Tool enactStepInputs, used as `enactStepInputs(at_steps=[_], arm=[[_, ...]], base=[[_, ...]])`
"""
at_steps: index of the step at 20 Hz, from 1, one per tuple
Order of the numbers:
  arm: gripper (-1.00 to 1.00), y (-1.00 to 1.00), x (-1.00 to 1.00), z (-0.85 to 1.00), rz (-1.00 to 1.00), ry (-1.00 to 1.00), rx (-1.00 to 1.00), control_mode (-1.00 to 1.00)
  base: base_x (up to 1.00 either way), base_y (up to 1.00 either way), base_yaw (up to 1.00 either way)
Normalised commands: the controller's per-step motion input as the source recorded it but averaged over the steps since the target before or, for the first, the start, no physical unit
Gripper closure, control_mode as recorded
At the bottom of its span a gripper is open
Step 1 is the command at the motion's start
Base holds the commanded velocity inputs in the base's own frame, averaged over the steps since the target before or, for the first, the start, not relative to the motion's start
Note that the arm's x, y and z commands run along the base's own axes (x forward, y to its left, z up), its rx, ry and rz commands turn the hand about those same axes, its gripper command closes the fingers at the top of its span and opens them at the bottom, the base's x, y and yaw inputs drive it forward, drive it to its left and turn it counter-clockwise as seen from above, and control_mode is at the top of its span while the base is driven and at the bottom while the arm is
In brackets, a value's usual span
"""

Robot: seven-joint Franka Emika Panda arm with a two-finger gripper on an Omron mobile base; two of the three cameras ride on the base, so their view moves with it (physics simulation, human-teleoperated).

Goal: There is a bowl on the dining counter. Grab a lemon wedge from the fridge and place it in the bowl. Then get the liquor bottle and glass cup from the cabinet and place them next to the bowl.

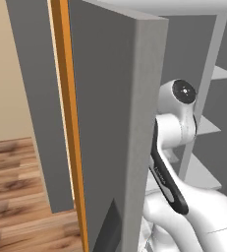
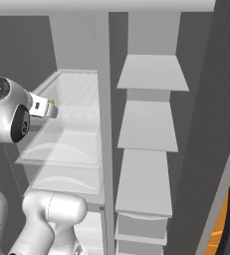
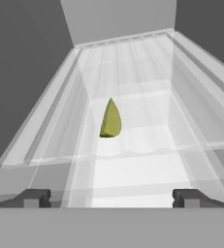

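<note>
Reaching into the open fridge (image 2: 151, 74), the gripper (image 3: 111, 197) had its fingers (image 3: 33, 197) spread as wide as they go and held nothing. The wedge (image 3: 110, 119) lay ahead of them on a clear glass shelf (image 3: 133, 145), roughly centred between the two tips but still apart from them, its pointed end up. From the right base camera the hand sat at the front edge of the upper shelves (image 2: 71, 124) in the left compartment.

Several things could have gone wrong from there, as I judged it. The wedge was small and tapered, so fingers closing near the thin tip might have squeezed it out sideways or pinched air. It looked slightly left of the midline; an uncorrected approach could have let one finger nudge it before the other arrived, sliding it along the smooth glass toward the back wall. Coming in too low risked the tips catching the shelf's front lip; too high, and they would have closed over the top. The door (image 1: 110, 123) stood close beside the arm (image 1: 184, 128), so a wide swing on withdrawal might have clipped it.
</note>
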Motion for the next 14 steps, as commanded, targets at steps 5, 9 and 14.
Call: enactStepInputs(at_steps=[5, 9, 14], arm=[[-1.0, 0.05, 0.11, 0.0, 0.0, 0.0, 0.0, -1.0], [-1.0, 0.0, 0.11, 0.0, 0.0, 0.0, 0.0, -1.0], [-1.0, 0.0, 0.19, 0.06, -0.03, 0.0, 0.0, -1.0]], base=[[0.0, 0.0, 0.0], [0.0, 0.0, 0.0], [0.0, 0.0, 0.0]])
